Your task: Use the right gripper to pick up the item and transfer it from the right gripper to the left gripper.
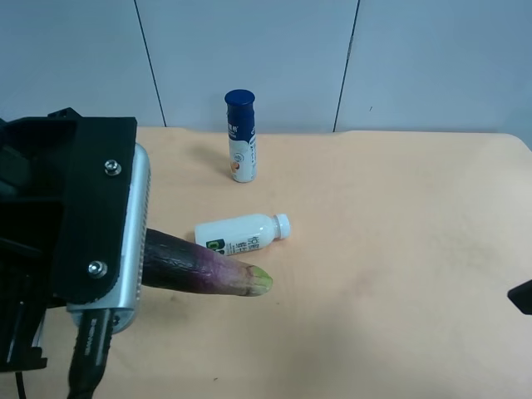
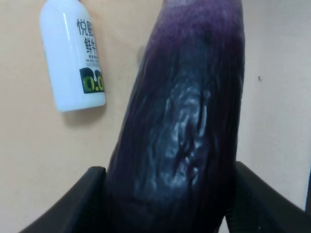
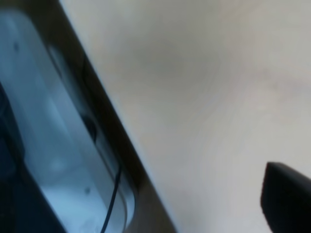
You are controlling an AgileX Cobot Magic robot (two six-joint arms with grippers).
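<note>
The eggplant (image 1: 208, 268) is dark purple, fading to lilac, with its green tip pointing toward the exterior high view's right. The boxy black left gripper (image 1: 125, 249) with the silver side plate, at that view's left, is shut on the eggplant's thick end. In the left wrist view the eggplant (image 2: 184, 121) fills the space between the two black fingers (image 2: 73, 208). Only a black tip of the right gripper (image 1: 522, 297) shows at the exterior high view's right edge, far from the eggplant. The right wrist view shows one blurred dark finger (image 3: 286, 199) over bare table.
A white bottle with green print (image 1: 243, 233) lies on its side just behind the eggplant and also shows in the left wrist view (image 2: 73, 53). A blue-capped bottle (image 1: 241, 137) stands upright near the back of the tan table (image 1: 399, 249). The table's edge (image 3: 121, 145) crosses the right wrist view.
</note>
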